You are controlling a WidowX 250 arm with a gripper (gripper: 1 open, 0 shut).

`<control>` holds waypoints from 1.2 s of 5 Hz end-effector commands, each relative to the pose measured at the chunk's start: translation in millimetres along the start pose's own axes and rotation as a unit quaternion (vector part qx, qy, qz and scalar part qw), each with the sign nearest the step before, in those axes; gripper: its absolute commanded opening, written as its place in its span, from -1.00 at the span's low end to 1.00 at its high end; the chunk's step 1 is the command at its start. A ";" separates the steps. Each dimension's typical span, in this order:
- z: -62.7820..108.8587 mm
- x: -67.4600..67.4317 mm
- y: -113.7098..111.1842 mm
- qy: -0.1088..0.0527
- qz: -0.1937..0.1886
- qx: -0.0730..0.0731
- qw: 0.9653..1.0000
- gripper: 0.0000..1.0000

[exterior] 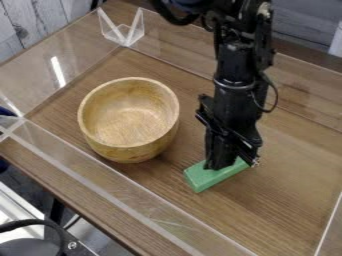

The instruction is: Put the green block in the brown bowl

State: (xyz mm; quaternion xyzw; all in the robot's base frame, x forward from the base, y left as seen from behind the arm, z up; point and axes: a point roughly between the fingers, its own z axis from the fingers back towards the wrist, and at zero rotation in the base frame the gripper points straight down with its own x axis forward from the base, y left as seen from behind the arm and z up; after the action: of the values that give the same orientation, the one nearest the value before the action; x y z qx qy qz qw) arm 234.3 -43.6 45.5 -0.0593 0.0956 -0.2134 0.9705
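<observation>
The green block (201,180) lies flat on the wooden table, just right of the brown bowl's base. The brown bowl (127,148) is a round, tan wooden one standing upright at centre left, with nothing in its hollow. My gripper (225,164) comes straight down from the black arm onto the middle of the block. Its fingers are drawn together above the block. The block's two ends stick out left and right of the fingertips, and it still rests on the table.
Low clear acrylic walls (80,190) fence the table (287,120) along the front and left. A small clear plastic stand (123,30) sits at the back left. Bare wood stretches to the right of the arm.
</observation>
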 end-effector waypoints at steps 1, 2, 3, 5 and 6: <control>26.4 8.1 1.1 -0.043 -0.004 0.018 0.999 -1.00; 32.1 8.9 0.4 -0.046 -0.002 0.023 0.999 -1.00; 31.2 9.1 -0.9 -0.051 0.000 0.019 0.999 -1.00; 30.3 9.3 -3.6 -0.060 0.005 0.011 0.998 -1.00; 36.4 11.7 -1.3 -0.064 0.010 0.001 0.998 -1.00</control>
State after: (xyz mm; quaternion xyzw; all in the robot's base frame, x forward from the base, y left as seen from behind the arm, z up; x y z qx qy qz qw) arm 239.3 -47.5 60.9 -0.0734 0.0744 -0.2012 0.9740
